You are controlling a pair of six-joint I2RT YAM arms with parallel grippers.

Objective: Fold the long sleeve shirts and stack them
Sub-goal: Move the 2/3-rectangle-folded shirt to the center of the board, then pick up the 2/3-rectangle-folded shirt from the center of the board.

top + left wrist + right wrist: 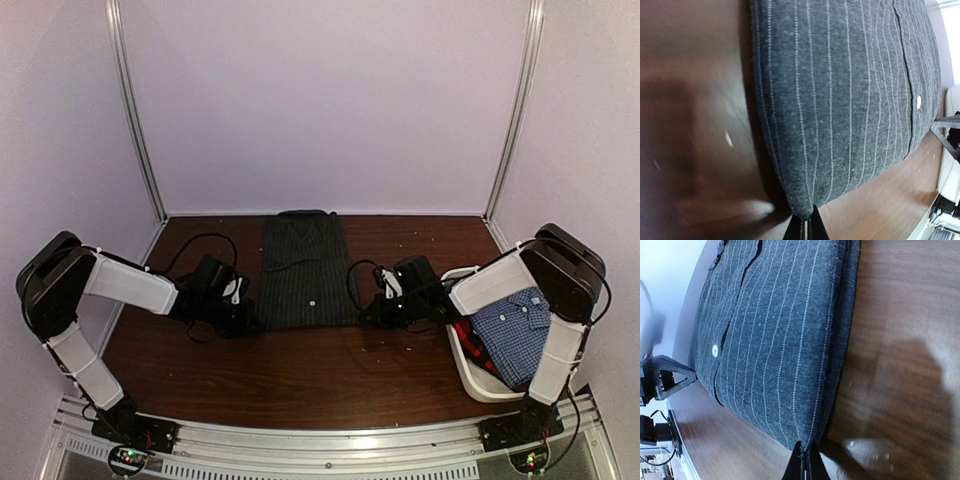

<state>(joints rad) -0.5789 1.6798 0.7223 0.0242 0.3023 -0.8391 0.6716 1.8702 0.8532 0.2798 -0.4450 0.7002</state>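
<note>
A black pinstriped shirt [303, 270] lies flat in a narrow folded strip at the middle of the table, collar at the far end. My left gripper [247, 322] is shut on its near left corner [805, 212]. At the near right corner [805, 442] my right gripper [366, 318] is shut on the cloth. A white button [918, 102] shows on the placket, seen also as a button [715, 350] in the right wrist view. A blue-white check shirt [515, 325] lies in the white tub [478, 383] at the right, over a red-and-dark shirt [470, 343].
The dark wooden table [300, 375] ends at pale walls on three sides, with metal posts [135, 110] in the back corners. A metal rail [330, 440] runs along the near edge by both arm bases. Black cables [195, 245] trail behind each gripper.
</note>
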